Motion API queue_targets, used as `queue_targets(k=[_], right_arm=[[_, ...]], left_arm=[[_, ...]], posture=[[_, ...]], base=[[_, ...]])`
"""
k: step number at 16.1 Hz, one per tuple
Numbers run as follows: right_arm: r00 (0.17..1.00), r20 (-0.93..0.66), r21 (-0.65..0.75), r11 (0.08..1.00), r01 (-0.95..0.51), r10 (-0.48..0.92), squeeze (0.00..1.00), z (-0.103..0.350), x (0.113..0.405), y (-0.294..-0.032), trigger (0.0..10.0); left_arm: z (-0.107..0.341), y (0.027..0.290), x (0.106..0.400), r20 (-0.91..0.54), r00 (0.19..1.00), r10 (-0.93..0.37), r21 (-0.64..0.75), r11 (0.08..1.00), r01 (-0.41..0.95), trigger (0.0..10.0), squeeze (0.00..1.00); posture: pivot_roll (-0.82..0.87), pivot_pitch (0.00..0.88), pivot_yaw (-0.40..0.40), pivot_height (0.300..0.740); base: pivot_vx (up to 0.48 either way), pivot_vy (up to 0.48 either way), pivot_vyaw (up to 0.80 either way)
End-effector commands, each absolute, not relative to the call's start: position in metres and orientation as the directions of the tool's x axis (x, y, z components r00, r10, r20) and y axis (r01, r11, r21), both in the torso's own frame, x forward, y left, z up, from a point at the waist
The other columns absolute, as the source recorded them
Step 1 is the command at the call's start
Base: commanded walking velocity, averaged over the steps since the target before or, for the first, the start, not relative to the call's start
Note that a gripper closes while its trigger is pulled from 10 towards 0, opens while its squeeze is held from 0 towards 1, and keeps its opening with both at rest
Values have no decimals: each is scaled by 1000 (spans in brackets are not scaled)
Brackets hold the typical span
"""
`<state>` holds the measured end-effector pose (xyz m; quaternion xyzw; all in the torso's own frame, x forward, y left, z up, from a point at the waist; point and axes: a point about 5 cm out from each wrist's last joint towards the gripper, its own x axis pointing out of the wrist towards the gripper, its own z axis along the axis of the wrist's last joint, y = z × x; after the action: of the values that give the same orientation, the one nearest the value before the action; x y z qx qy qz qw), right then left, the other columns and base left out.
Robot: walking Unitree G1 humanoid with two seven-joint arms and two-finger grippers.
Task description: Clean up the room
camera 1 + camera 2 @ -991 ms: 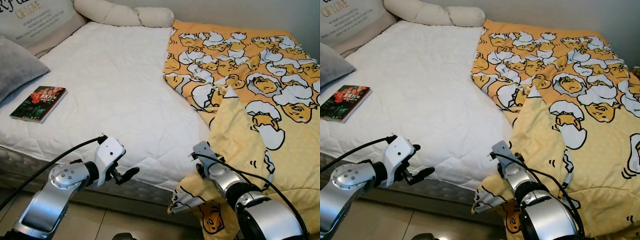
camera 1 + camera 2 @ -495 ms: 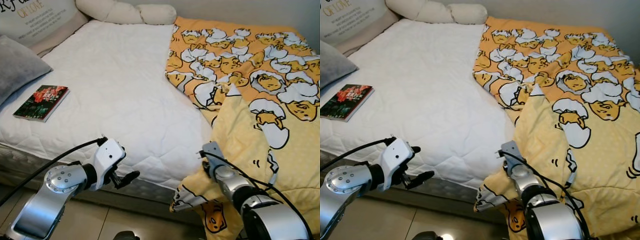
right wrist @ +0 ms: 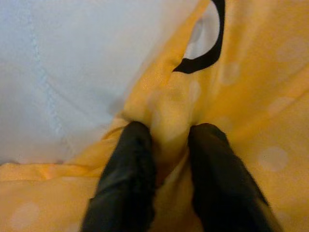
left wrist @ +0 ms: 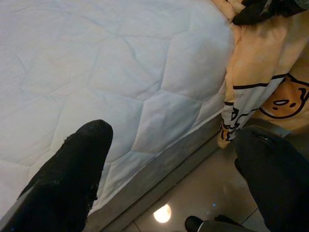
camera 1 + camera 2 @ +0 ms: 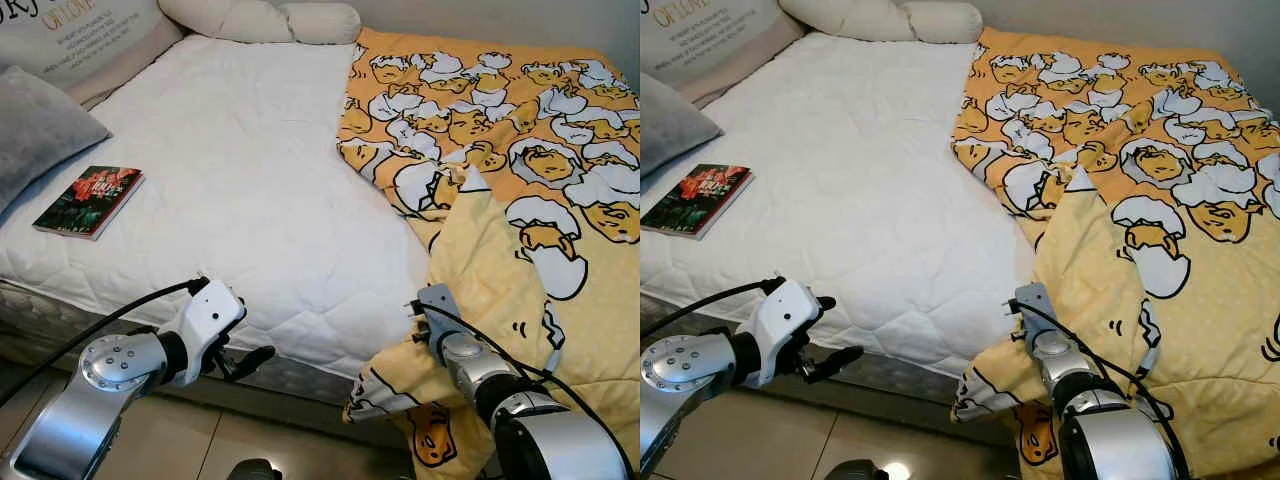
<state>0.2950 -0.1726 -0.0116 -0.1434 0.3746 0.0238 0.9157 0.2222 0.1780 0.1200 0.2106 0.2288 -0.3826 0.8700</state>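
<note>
Two arms low, right end effector (image 3: 166, 159) pinching yellow blanket (image 5: 520, 200), left end effector (image 4: 169, 179) spread.

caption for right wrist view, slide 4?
Right gripper pinching a fold of the yellow blanket at the white mattress edge.

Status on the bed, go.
Right gripper shut on the yellow blanket edge. Left gripper open, at the mattress edge. Book lies on mattress.
</note>
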Motion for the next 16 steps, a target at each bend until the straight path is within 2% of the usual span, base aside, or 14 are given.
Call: queue_targets(k=[1, 3, 8, 9, 10, 11, 13, 14, 15, 16], right_arm=[[728, -684, -177, 977, -120, -35, 0, -8, 299, -172, 0], [735, -672, -74, 979, -190, 92, 0, 1, 308, -154, 0], [735, -622, 0, 938, -347, 272, 0, 24, 327, -139, 0], [722, -593, 67, 915, -398, 357, 0, 31, 331, -131, 0], [677, -553, 134, 854, -502, 485, 0, 40, 334, -118, 0], [651, -533, 158, 820, -551, 540, 0, 44, 335, -112, 0], [476, -420, 249, 602, -758, 773, 0, 64, 335, -80, 0], [369, -330, 295, 467, -834, 869, 0, 78, 332, -64, 0], [302, -256, 316, 375, -871, 918, 0, 90, 330, -54, 0], [180, -114, 334, 209, -919, 977, 0, 113, 324, -41, 0]], left_arm=[[123, 181, 223, -556, 603, -572, 199, 612, 765, 10000, 0], [122, 188, 224, -560, 616, -554, 209, 625, 752, 10000, 0], [119, 189, 236, -527, 650, -547, 206, 660, 722, 10000, 0], [118, 189, 238, -524, 650, -551, 204, 660, 723, 10000, 0], [117, 190, 239, -529, 641, -556, 199, 653, 731, 10000, 0], [116, 191, 239, -537, 634, -556, 198, 648, 736, 10000, 0], [111, 200, 238, -581, 608, -541, 208, 624, 753, 10000, 0], [111, 205, 238, -592, 607, -531, 210, 625, 752, 10000, 0], [111, 209, 236, -605, 602, -521, 213, 622, 753, 10000, 0], [110, 217, 234, -627, 596, -502, 220, 620, 753, 10000, 0]], posture=[[328, 12, -12, 740], [294, 0, -10, 740], [231, 0, -4, 740], [218, 0, -1, 740], [214, 0, -1, 740], [210, 0, 1, 740], [212, 0, -3, 740], [215, 0, -3, 740], [217, 0, -4, 740], [222, 0, -3, 740]], base=[[0, 0, 0], [0, 0, 0], [0, 0, 0], [0, 0, 0], [0, 0, 0], [0, 0, 0], [0, 0, 0], [0, 0, 0], [0, 0, 0], [0, 0, 0]])
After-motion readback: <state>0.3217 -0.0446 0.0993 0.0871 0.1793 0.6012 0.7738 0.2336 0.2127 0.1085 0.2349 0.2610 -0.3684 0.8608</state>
